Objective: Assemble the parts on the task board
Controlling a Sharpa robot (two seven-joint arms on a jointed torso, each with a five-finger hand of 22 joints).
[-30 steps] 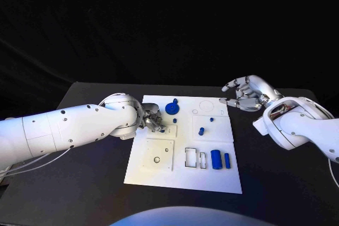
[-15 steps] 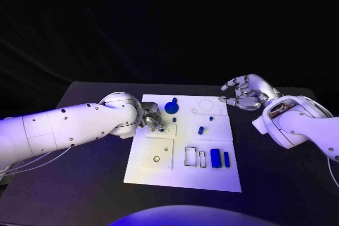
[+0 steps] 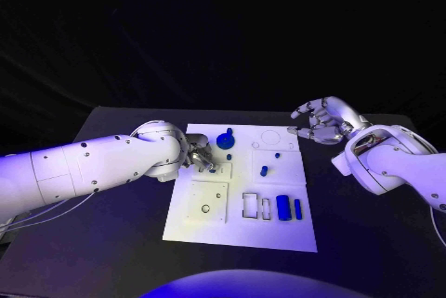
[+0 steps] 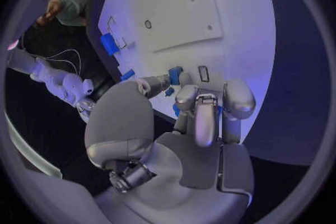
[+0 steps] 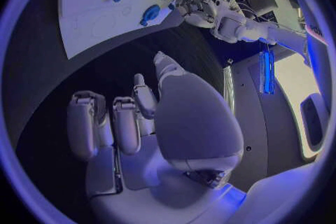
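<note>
probably mid-placement at the board's left edge: left hand [image 3: 198, 153] curled over the task board [image 3: 240, 230], fingertips [image 4: 175, 75] closed round a small blue part [image 4: 172, 91] just at a slot (pinched, judging from the left wrist view, though hard to be sure). best done by lowering straight, keeping the part upright over its hole, letting go only once seated — no sideways drag across the board. right hand [image 3: 321, 122] hanging off the board's far right corner, fingers apart, holding nothing. loose still: two long blue parts [image 3: 283, 208] beside the rectangular slots near the front, a round blue part [image 3: 226, 142] toward the back. hidden — the slot under the left hand's fingers, and whether the part is touching the board or just above it.
</note>
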